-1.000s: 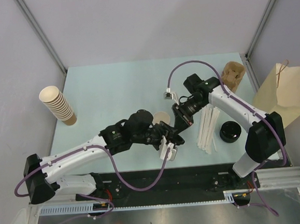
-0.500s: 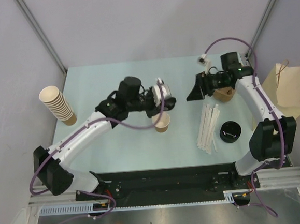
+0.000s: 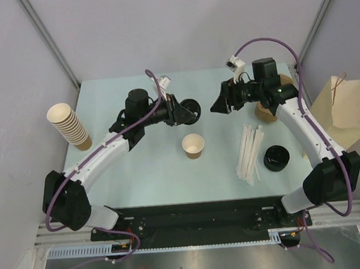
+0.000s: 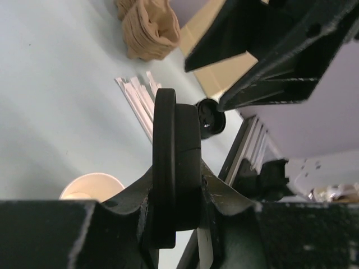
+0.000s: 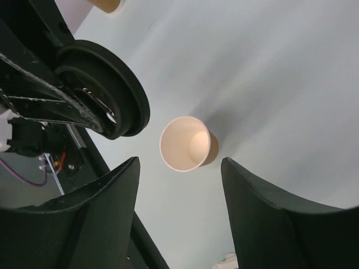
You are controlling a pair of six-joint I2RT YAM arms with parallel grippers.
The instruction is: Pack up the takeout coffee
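The paper cup (image 3: 193, 146) stands upright on the table (image 3: 139, 169), with the base down and the mouth straight up, so its long axis is vertical. In my right wrist view I look down into this cup (image 5: 185, 144) and see its pale inside as far as the bottom. My left gripper (image 3: 187, 111) hangs on the far side of the cup, and its fingers are clamped on a black lid (image 3: 192, 110). The lid is held by its edge, with a flat face turned mostly upward. In my left wrist view this lid (image 4: 174, 179) fills the middle and my own gripper body covers part of the cup (image 4: 92, 188), so only an arc of the rim shows at the bottom. My right gripper (image 3: 218, 104) hangs on the far side of the cup and to its right. Its jaws are apart with nothing between them, and its two fingers (image 5: 90, 224) frame the cup in that view. The carrier tray (image 3: 267, 111) lies farther right of the cup and beyond it, mostly hidden under my right arm. In the left wrist view the tray (image 4: 148, 28) is cut by the top edge, and I cannot tell which side of it is up. Just right of the cup lie white sticks (image 3: 249, 154), and farther right a pile of black lids (image 3: 276, 158). Well to the left of the cup leans a stack of tan cups (image 3: 70, 125), and far to its right stands a paper bag (image 3: 343, 112).
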